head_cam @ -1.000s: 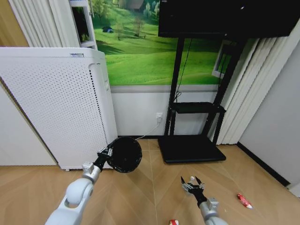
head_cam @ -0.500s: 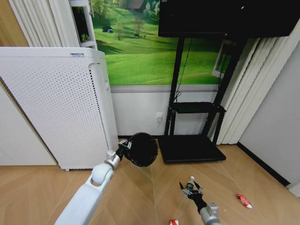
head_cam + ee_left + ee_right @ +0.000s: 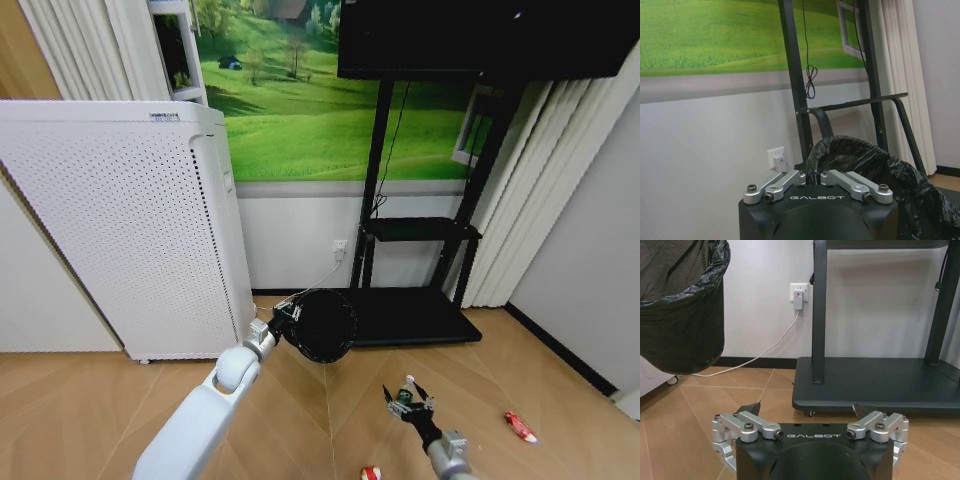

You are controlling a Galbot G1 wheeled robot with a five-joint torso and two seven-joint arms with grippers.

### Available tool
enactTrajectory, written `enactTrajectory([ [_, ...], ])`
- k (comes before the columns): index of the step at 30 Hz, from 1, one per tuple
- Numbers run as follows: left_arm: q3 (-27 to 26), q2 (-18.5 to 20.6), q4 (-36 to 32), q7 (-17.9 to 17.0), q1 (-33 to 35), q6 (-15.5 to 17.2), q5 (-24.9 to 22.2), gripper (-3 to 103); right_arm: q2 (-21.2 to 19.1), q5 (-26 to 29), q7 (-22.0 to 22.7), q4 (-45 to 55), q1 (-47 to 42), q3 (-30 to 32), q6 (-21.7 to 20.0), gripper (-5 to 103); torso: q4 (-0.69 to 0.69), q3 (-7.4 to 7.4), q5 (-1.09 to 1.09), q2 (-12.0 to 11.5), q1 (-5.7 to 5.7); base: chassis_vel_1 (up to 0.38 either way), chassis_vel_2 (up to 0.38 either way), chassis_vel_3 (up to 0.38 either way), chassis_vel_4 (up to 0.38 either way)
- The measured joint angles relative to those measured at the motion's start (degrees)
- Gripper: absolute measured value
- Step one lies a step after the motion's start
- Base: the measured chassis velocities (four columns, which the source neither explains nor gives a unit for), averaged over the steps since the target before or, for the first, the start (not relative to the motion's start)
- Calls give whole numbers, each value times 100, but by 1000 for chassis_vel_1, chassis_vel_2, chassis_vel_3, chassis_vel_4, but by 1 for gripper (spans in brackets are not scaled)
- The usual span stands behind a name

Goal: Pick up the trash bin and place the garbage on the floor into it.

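At about nine o'clock in the head view stood the white appliance (image 3: 120, 225), clear of the work. Right of it the left arm reached forward, its left gripper (image 3: 283, 318) shut on the rim of the bin (image 3: 325, 325), which hung off the floor (image 3: 300, 400), tipped so its mouth faced the camera; the left wrist view showed the fingers closed over the black liner (image 3: 865, 165) at the rim. I judged it was held lifted and tilted this way so it could be carried toward the litter and take pieces easily. The bin sat near the centre of the head view, just in front of the TV stand's base (image 3: 405, 315). At about five o'clock hovered the right gripper (image 3: 408, 398), low over the floor with its fingers spread and nothing between them, apparently readied for a pick. The bin lay at roughly ten o'clock from that gripper, near but apart; the right wrist view showed its mesh wall (image 3: 680, 315) hanging above the boards. One wrapper (image 3: 371, 474) lay at about seven o'clock of the right gripper, near the frame's lower edge; another wrapper (image 3: 521, 427) lay at about four o'clock of it, well apart. Both were too small to read clearly, though they looked red and white.
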Motion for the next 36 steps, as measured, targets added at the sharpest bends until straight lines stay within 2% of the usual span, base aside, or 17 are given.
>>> enactTrajectory([
  [12,-18,-11,29,14,83,-5,29,7,-84,-70,-74,-203,54,-114,59,100,0,-3,-2,2,-4,165,-169,-168,163],
  [13,-23,2,29,20,81,-9,29,7,-123,-92,-133,-258,63,-122,80,100,1,-3,0,2,-5,136,-103,-150,140],
  [15,-24,41,57,46,20,-14,23,7,-361,-240,-550,-482,89,-142,121,100,-1,-2,-1,2,-4,54,-23,-44,44],
  [21,3,55,99,59,-61,-27,19,7,-603,-474,-1062,-665,147,-138,99,100,0,-1,0,2,-3,-39,35,26,-37],
  [23,77,43,150,65,-174,-29,-2,7,-938,-730,-1420,-942,235,-247,54,100,2,1,0,1,0,-56,44,30,-35],
  [28,325,-112,421,98,-503,-66,4,7,-1241,-1238,-1690,-1358,500,-491,36,100,1,0,1,1,-1,-21,22,11,-12],
  [36,721,-379,654,106,-860,-82,21,7,-1163,-1503,-1701,-1513,561,-806,-69,100,-2,0,1,1,-1,0,0,0,0],
])
